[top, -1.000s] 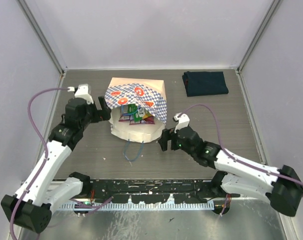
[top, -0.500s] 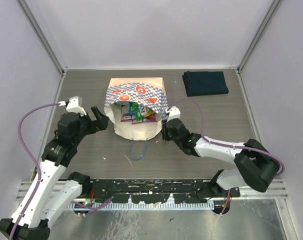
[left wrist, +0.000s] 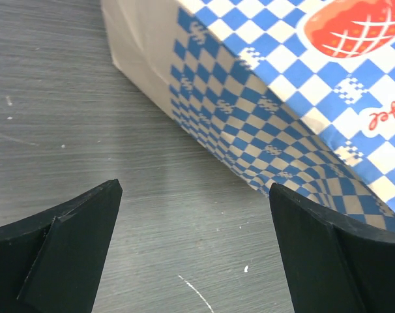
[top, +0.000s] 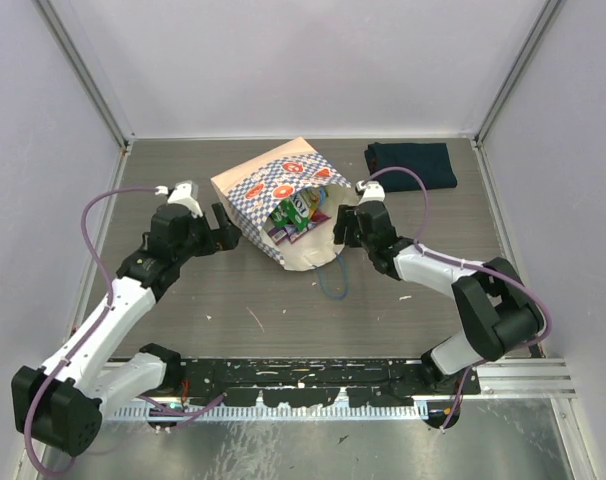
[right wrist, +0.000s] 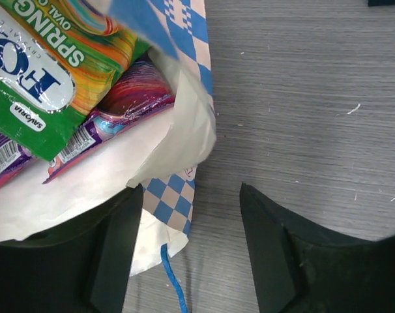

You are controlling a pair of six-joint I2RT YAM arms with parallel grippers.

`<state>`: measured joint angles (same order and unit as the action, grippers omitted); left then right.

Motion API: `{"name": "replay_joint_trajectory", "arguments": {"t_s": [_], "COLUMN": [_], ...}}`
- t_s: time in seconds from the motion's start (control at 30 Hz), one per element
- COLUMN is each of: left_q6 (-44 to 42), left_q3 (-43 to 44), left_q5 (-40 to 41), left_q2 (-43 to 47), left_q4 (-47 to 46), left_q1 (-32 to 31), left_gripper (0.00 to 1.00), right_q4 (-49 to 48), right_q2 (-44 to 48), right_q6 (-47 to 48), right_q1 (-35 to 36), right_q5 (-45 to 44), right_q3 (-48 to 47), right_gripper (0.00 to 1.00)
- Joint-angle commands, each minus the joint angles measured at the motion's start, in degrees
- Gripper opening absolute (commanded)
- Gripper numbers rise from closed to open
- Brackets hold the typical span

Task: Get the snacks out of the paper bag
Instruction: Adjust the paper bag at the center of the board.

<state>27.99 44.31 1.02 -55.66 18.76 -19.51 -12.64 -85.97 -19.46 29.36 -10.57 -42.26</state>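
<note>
**Position.** The paper bag (top: 266, 188) lies on its side at the middle of the worktop (top: 193, 320), mouth turned towards the right arm. The snacks (top: 295, 212) sit bunched in that mouth, and none is seen outside it. A green packet (right wrist: 44, 78) lies uppermost, over a purple one (right wrist: 129, 98).

**Hands.** The left hand (top: 222, 227) stands wide and empty, just beside the bag's checkered flank. The right hand (top: 339, 227) is part open astride the bag's lip. One finger (right wrist: 113, 261) is against the white inner paper and the other is over bare worktop. It grips nothing.

**Step in hand (judged).** This is the first packet's removal.
- The right hand should clear the paper lip before closing, or it will pinch bag and packet together.
- The green packet's projecting edge is the better hold, drawn out low along the line of the mouth.
- The left hand could brace the flank so the bag does not slide along with the pull.

**Clearances.**
- Open worktop lies in front of the mouth, towards the arm bases.
- The blue cord handle (top: 333, 283) trails there and could snag.
- The dark cloth (top: 411, 165) lies near, behind the right hand.
- The right arm's elbow is near the side wall (top: 573, 200).
</note>
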Motion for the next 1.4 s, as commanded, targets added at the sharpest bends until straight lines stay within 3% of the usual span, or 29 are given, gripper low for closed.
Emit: {"name": "replay_joint_trajectory", "arguments": {"t_s": [0.0,0.13,0.23,0.33,0.43,0.5,0.73,0.93,1.17,1.37], "left_q6": [0.3,-0.5,-2.1,-4.1,-5.1,-5.1,-4.0,-2.0,-0.6,-0.1], "left_q3": [0.3,1.9,3.9,5.5,5.9,5.7,4.4,3.4,3.1,2.0], "left_q5": [0.0,1.3,1.4,1.0,0.4,-0.4,0.0,-0.4,-2.7,-3.0], "left_q2": [-1.3,-3.8,-4.8,-5.8,-6.5,-6.3,-4.7,-5.8,-7.5,-6.4], "left_q4": [-5.7,-6.4,-7.7,-8.2,-8.8,-9.4,-10.5,-13.0,-14.6,-13.4], "left_q1": [-1.8,-1.8,-1.8,-1.8,-1.8,-1.8,-1.8,-1.8,-1.8,-1.8], "left_gripper": [0.99,0.99,0.99,0.99,0.99,0.99,0.99,0.98,0.98,0.99], "right_q4": [-5.5,-12.2,-16.1,-17.3,-20.6,-23.5,-39.8,-44.0,-45.6,-49.3], "right_q2": [5.2,16.4,24.9,28.7,24.0,17.3,-0.2,-8.1,-15.1,-17.8], "right_q6": [-0.5,-1.5,3.6,8.3,9.8,11.3,10.0,8.5,5.0,0.9], "right_q1": [-0.1,1.1,8.0,15.6,17.7,17.8,17.8,17.8,17.9,17.9], "right_q5": [2.7,2.4,0.3,1.6,7.3,11.3,24.1,28.4,29.8,31.0], "right_q3": [2.9,14.1,20.7,21.4,19.7,17.1,7.8,1.3,-3.6,-3.5], "right_gripper": [0.71,0.73,0.73,0.78,0.90,0.92,0.95,0.94,0.71,0.35]}}
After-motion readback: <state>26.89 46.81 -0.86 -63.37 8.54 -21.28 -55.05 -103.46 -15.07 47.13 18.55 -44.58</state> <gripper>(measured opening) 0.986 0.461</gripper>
